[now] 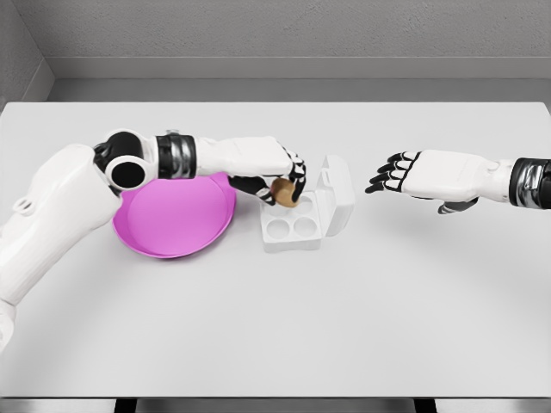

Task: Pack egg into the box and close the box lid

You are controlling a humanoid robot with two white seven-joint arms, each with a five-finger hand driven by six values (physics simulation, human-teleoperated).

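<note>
The left hand (280, 176) grips the egg (285, 192) over the box (293, 228). The egg could miss its cup and roll away. The right hand (411, 176) hangs open, right of the lid (337, 194).

No readable text, labels, brand names, numbers or signs appear anywhere in this view. All visible surfaces are plain and unmarked.
</note>
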